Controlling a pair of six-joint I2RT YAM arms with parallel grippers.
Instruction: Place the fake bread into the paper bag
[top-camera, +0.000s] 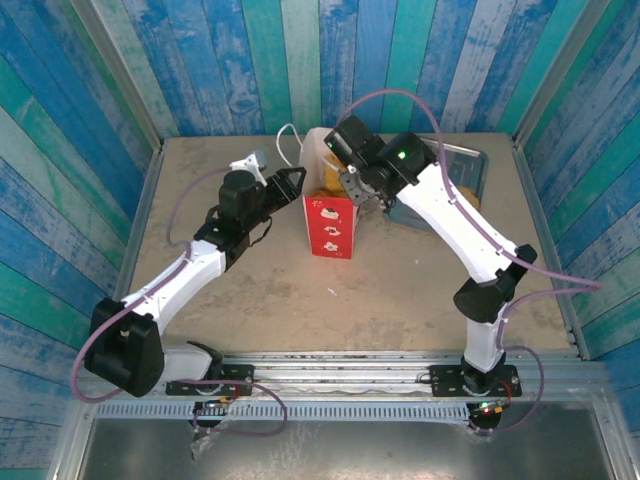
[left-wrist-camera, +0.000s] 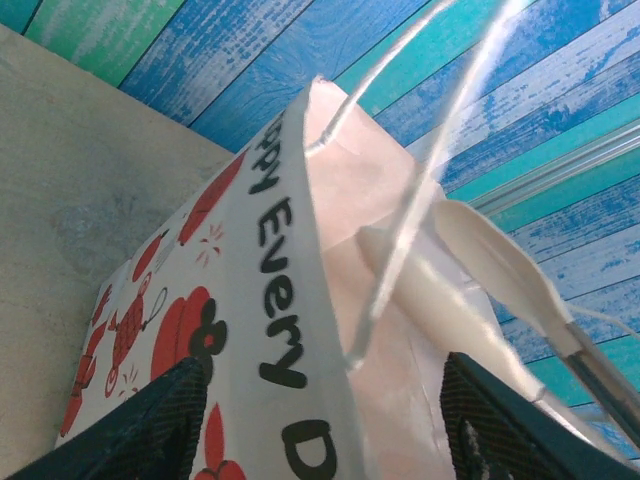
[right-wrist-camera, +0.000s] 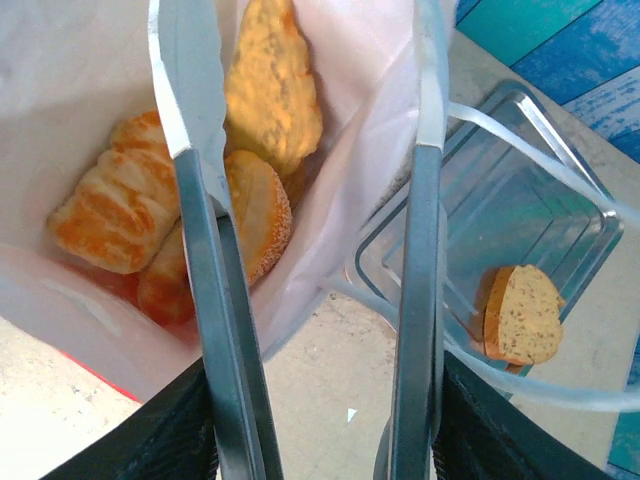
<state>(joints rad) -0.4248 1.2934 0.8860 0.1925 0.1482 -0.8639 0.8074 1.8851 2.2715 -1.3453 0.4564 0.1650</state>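
The bag (top-camera: 330, 228) stands upright. Inside it lie several pieces of bread (right-wrist-camera: 265, 95), golden and seeded, piled against its white wall. One more slice (right-wrist-camera: 520, 315) lies in the tray (right-wrist-camera: 570, 190), just right of the bag. Above the bag's mouth the right gripper (right-wrist-camera: 325, 435) clasps the tongs (right-wrist-camera: 205, 260) by their arms. The tongs stand spread and hold nothing, with one blade inside the bag over the bread and the other along the bag's right wall. The left gripper (left-wrist-camera: 320, 430) sits at the bag's left rim with a finger on either side of it. It does not pinch the paper.
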